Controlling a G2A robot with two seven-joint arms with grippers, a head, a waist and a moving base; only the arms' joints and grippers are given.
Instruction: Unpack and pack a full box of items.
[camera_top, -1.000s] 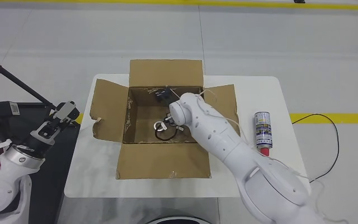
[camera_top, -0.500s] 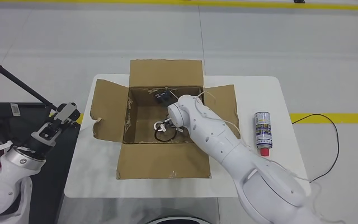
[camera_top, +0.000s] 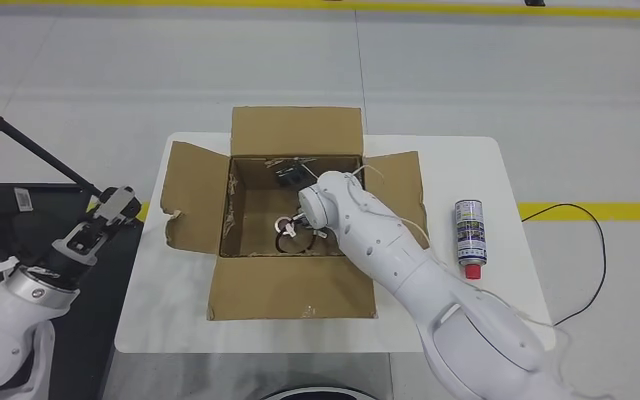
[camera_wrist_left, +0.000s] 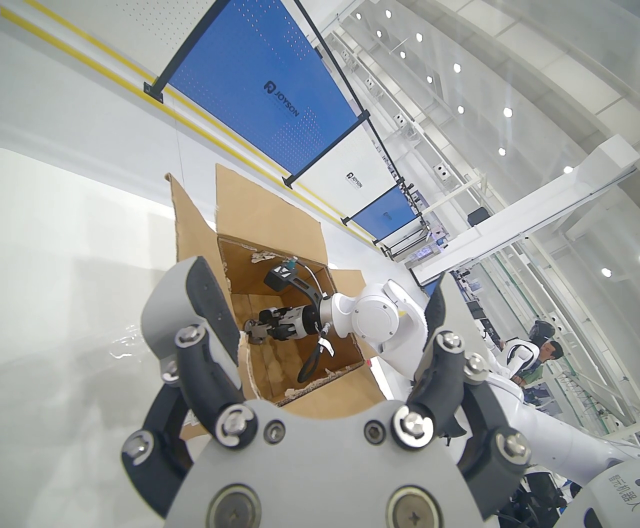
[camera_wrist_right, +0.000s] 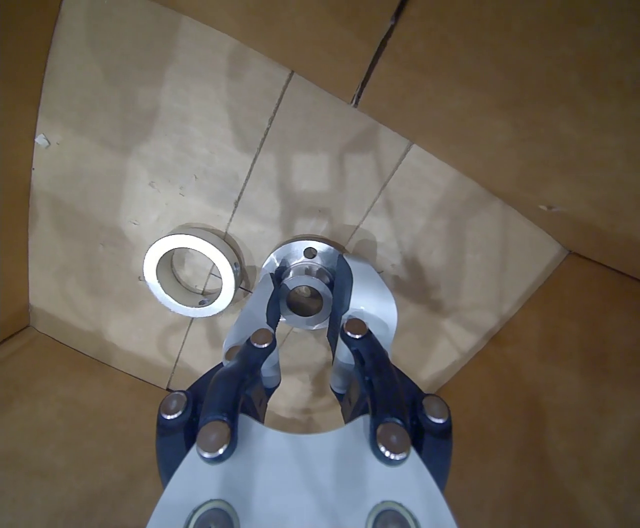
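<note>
Box (camera_top: 290, 290) flaps are folded open on the worktop (camera_top: 450, 160), and the unpacking looks well along: a spray can (camera_top: 469, 237) already lies outside, off the box's right flap. Down on the box floor two metal parts remain, a flanged hub (camera_wrist_right: 305, 299) and a plain ring (camera_wrist_right: 187, 306) just beside it, apart from each other.

Over the last second the right arm has eased a little deeper into the box. Its fingers now sit pinched against either side of the hub's raised collar, so the right gripper (camera_wrist_right: 306, 274) appears to have it held. The left gripper (camera_top: 118, 200) has slid slightly farther from the box's left flap. It hangs off the worktop edge with its fingers spread wide and nothing between them.

To my eye the grasp is just made and a straight lift out of the box comes next. The grip is only on the narrow collar, so the hub could tip or slip. The ring would be left for another trip.
</note>
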